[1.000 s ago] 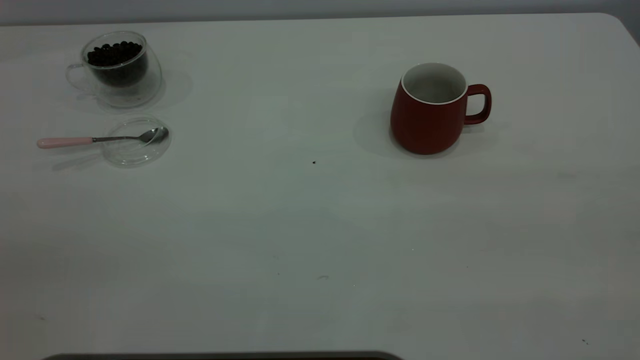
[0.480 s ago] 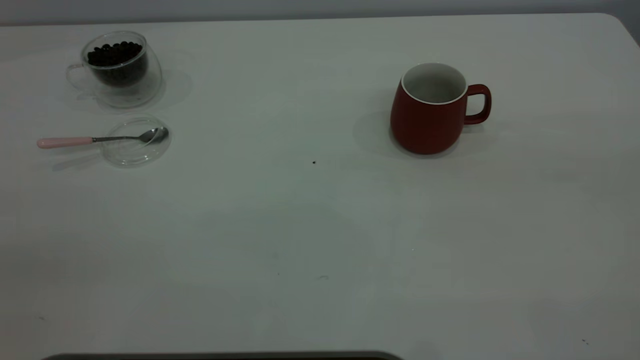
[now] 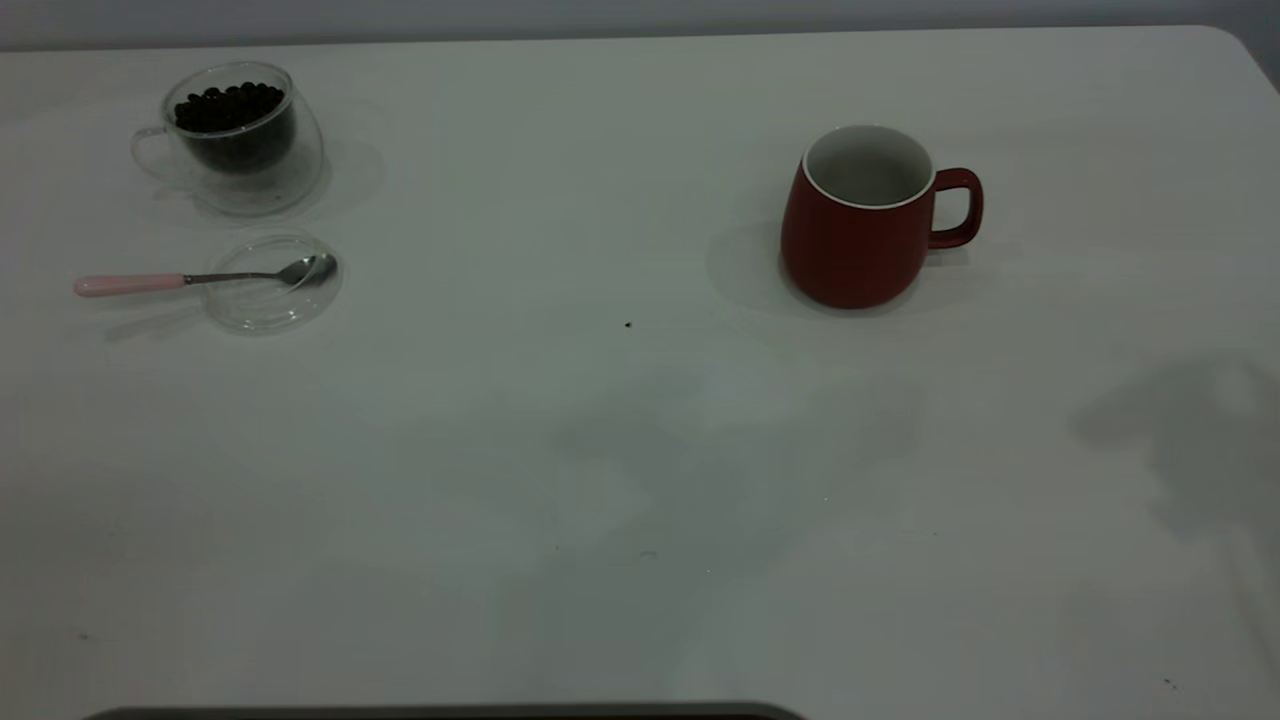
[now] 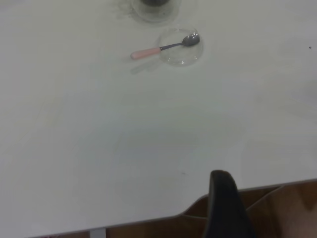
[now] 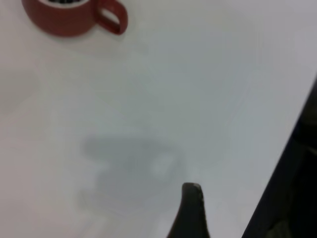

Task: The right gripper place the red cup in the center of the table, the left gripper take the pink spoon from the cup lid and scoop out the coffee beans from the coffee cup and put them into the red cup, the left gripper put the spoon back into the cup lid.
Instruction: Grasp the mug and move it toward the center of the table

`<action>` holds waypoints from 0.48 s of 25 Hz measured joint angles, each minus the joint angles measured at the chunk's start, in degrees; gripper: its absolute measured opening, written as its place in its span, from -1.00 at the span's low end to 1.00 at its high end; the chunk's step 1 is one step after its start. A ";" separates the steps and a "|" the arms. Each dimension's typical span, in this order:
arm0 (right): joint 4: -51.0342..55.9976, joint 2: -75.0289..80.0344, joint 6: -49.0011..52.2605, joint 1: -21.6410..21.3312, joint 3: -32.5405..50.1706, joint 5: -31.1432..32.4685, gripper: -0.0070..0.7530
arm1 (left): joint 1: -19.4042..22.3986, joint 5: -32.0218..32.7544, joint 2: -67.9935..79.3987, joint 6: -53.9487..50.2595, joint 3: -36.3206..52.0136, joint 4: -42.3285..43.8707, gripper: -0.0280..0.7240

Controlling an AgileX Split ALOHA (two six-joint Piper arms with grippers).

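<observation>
The red cup [image 3: 860,220] stands upright and empty on the right half of the white table [image 3: 640,450], handle to the right. It also shows in the right wrist view [image 5: 69,17], far from my right gripper [image 5: 190,210], of which only a dark tip shows above the table near its edge. The coffee cup [image 3: 235,135] with coffee beans [image 3: 228,105] stands at the far left. In front of it lies the cup lid [image 3: 270,285] with the pink spoon [image 3: 190,279] resting across it. My left gripper [image 4: 225,203] is at the table's near edge, far from the spoon [image 4: 163,48].
No arm shows in the exterior view. Soft shadows lie on the table at the right edge [image 3: 1190,440] and front middle. A tiny dark speck [image 3: 628,324] lies near the table's centre. The table's front edge [image 4: 148,220] shows in the left wrist view.
Shadows have spread over the right edge and front middle of the table. The cups, lid and spoon have not moved.
</observation>
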 joint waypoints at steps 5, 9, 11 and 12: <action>-0.80 20.46 -10.07 1.54 -10.44 -1.98 0.86 | 0.00 0.00 0.00 0.00 0.00 0.00 0.42; -1.11 32.89 -15.34 3.69 -18.28 -2.71 0.85 | 0.00 0.00 0.00 0.00 0.00 0.00 0.42; -1.11 37.28 -18.30 4.72 -21.76 -3.03 0.84 | 0.00 0.00 0.00 0.00 0.00 0.00 0.42; -1.11 39.35 -19.89 5.34 -23.21 -3.28 0.84 | 0.00 0.00 0.00 0.00 0.00 0.00 0.42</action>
